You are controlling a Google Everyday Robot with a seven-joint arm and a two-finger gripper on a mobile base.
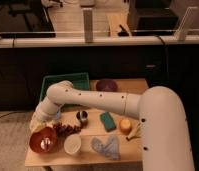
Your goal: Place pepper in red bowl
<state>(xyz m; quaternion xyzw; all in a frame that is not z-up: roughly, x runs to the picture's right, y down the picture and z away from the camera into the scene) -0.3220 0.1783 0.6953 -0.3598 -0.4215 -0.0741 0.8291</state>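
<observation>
Camera view is showing the claw [42, 123] hanging over the round glossy reddish-brown bowl [32, 144], its grip impossible to tell; releasing off-centre could be spilling the pepper onto the wooden tabletop [86, 155].

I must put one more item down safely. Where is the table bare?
Bare wood shows right of the purple bowl at the back, and between the white cup and the green sponge. The front left is crowded: the gripper hangs by the red bowl.

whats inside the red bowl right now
A small pale item lies in the red bowl; what it is cannot be told. The gripper over the bowl's back rim hides that part.
</observation>
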